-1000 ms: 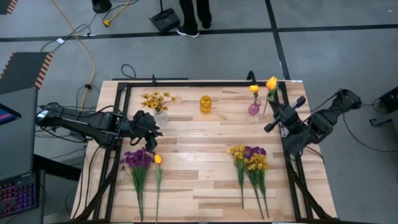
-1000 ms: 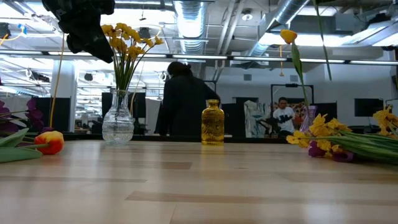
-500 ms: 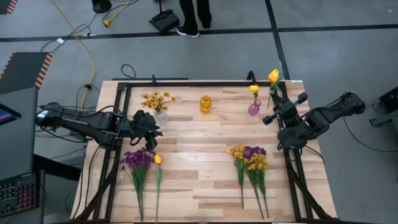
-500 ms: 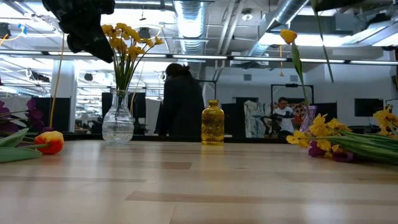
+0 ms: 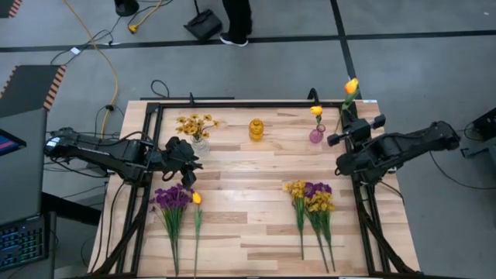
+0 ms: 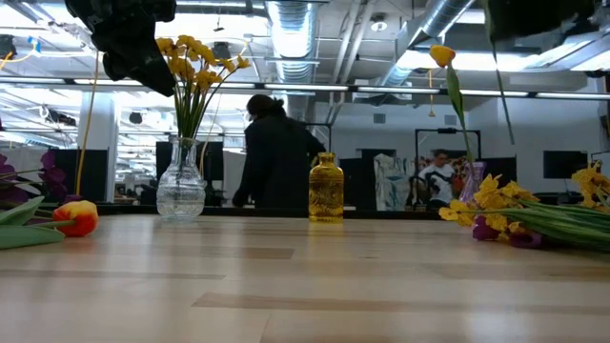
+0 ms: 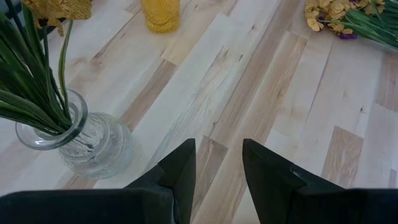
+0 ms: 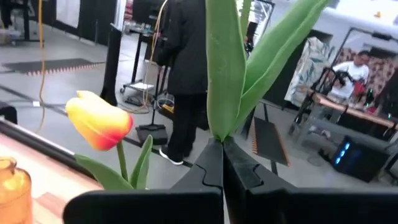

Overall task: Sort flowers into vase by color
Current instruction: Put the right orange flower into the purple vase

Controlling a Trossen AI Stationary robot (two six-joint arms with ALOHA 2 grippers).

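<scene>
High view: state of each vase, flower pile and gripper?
Clear vase: upright, holds yellow flowers.
Amber vase: upright, no flowers.
Pink vase: upright, holds one tulip.
Left pile: purple flowers and a tulip lying flat.
Right pile: yellow and purple flowers lying flat.
Left gripper: open, holding nothing, by the clear vase.
Right gripper: shut on a held tulip, near the pink vase.

Robotics lab or workshop indicated. Light wooden plank table (image 5: 256, 209) set in black metal frame (image 5: 232, 104) on grey concrete floor (image 5: 403, 70) marked with black tape lines. Yellow cable (image 5: 101, 54) trailed across floor. Exposed silver ceiling ducts (image 6: 295, 19) and strip lights seen behind. Dark-clothed person (image 6: 276, 157) standing among benches and equipment.
</scene>
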